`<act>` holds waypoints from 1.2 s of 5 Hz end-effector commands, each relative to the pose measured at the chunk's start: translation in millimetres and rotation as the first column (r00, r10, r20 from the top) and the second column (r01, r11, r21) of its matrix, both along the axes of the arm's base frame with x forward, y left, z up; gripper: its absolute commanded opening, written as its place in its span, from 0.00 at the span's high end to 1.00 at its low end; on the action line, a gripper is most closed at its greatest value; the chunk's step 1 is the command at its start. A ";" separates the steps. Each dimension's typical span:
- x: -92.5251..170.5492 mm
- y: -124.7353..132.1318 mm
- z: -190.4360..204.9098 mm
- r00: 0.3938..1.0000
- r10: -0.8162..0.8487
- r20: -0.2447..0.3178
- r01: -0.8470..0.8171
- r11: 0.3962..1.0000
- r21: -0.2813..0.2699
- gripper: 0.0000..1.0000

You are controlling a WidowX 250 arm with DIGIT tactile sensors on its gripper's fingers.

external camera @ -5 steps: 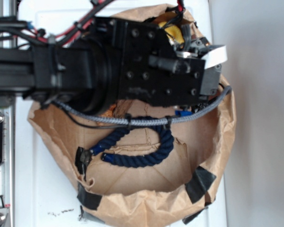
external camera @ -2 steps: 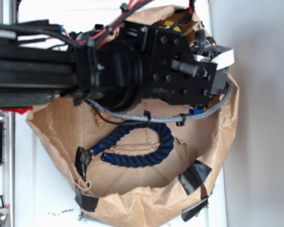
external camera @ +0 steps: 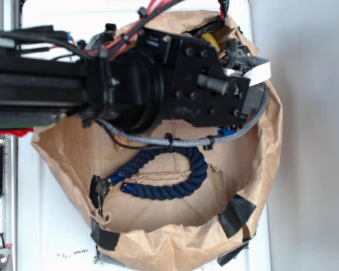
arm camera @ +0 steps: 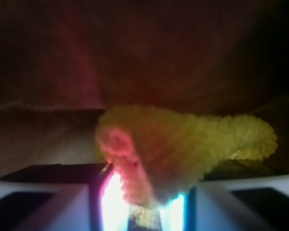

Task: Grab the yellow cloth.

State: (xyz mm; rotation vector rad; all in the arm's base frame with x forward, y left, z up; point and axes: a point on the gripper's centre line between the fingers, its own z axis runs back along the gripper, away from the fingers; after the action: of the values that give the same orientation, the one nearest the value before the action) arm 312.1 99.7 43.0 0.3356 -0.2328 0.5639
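A: Where is the cloth (arm camera: 183,144)?

B: Right between the fingers (arm camera: 149,202). In the wrist view a thick yellow fold drops down into the gap, with the left finger (arm camera: 48,187) and the right finger (arm camera: 245,197) close on either side of it. The rest of the cloth spreads out just beyond the tips, mostly toward the right finger.

A: So the fingers have it?

B: They look pressed onto that fold, gripping it. The picture is dim and blurred, but the fabric fills the space between them.

A: And from outside?

B: Only a scrap of the cloth (external camera: 210,38) peeps out past the black arm (external camera: 175,84), which covers nearly everything near the fingers.

A: What lies around?

B: A brown paper bag (external camera: 158,248) opened out as a bowl, patched with black tape. Behind the fingers, well apart from the cloth, a dark blue rope (external camera: 175,175) curls in a loop on the paper. A grey cable (external camera: 158,141) runs between the arm and the rope. The bag sits on a white tabletop (external camera: 62,237).
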 end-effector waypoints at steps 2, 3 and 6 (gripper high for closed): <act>-11.7 -10.2 52.9 0.992 -0.072 0.099 0.079 0.994 -0.075 1.00; -38.5 -28.5 97.4 0.982 -0.159 0.101 0.177 0.962 -0.206 1.00; -41.9 -25.2 112.0 0.978 -0.196 0.066 0.206 0.947 -0.246 0.38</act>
State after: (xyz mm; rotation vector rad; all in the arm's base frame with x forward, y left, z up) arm 264.2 62.0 137.1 0.0477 -0.1681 0.3853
